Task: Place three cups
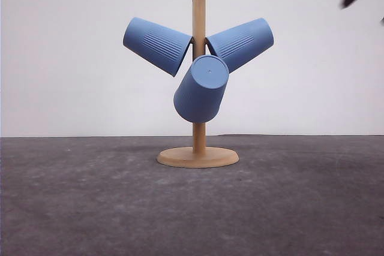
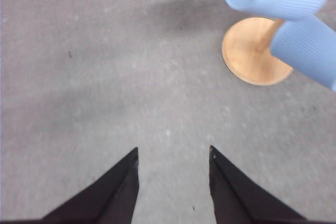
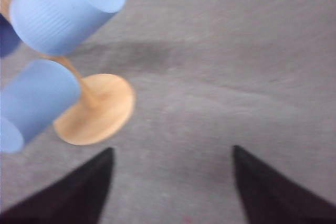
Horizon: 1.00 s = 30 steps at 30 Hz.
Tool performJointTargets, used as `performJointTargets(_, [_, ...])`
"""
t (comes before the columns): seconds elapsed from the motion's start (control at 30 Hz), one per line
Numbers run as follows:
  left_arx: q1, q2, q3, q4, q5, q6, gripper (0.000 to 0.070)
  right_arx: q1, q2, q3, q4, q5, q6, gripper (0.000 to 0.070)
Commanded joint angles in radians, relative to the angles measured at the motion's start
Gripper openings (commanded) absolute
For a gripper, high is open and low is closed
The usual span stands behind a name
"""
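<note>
Wooden stand (image 1: 198, 76) is our landmark: we see three blue cups, one (image 1: 157, 45) slanting up-left of its post, one (image 1: 240, 43) up-right, one (image 1: 201, 88) in front with its base toward us. Left gripper (image 2: 173, 163) hangs narrowly apart, empty, over bare table (image 1: 78, 202); right gripper (image 3: 173, 163) spread wide, empty. Both sit off the stand; we judge placing complete, neither arm clearly nearer.
</note>
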Motion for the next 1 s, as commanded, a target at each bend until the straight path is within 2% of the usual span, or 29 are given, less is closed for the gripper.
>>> performJointTargets(0.0, [0.000,-0.010,-0.004,-0.002,-0.011,-0.015,0.0169,0.004,-0.048,0.022,-0.023,0.019,-0.073,0.0176])
performJointTargets(0.07, [0.000,-0.048,-0.043,-0.003,-0.018,-0.016,0.0088,0.004,-0.102,0.022,-0.060,0.027,-0.073,0.0025])
performJointTargets(0.1, [0.000,-0.069,-0.071,-0.002,-0.018,-0.018,0.0050,0.004,-0.124,0.022,-0.081,0.030,-0.073,0.0006])
performJointTargets(0.17, [0.000,-0.118,-0.144,0.011,-0.018,-0.020,0.0003,0.004,-0.164,0.022,-0.133,0.044,-0.073,0.0000])
performJointTargets(0.33, [0.000,-0.274,-0.391,0.132,-0.018,-0.050,0.0001,0.004,-0.225,0.020,-0.245,0.084,-0.085,0.0000])
performJointTargets(0.63, [0.000,-0.549,-0.842,0.401,-0.018,-0.082,0.0001,0.005,-0.279,0.005,-0.260,0.084,-0.104,0.0000])
performJointTargets(0.77, [0.000,-0.604,-0.943,0.473,-0.018,-0.082,0.0000,0.004,-0.294,-0.024,-0.254,0.084,-0.118,0.0000])
performJointTargets(0.97, [0.000,-0.607,-0.953,0.479,-0.017,-0.104,0.0000,0.004,-0.279,-0.033,-0.280,0.077,-0.080,0.0000])
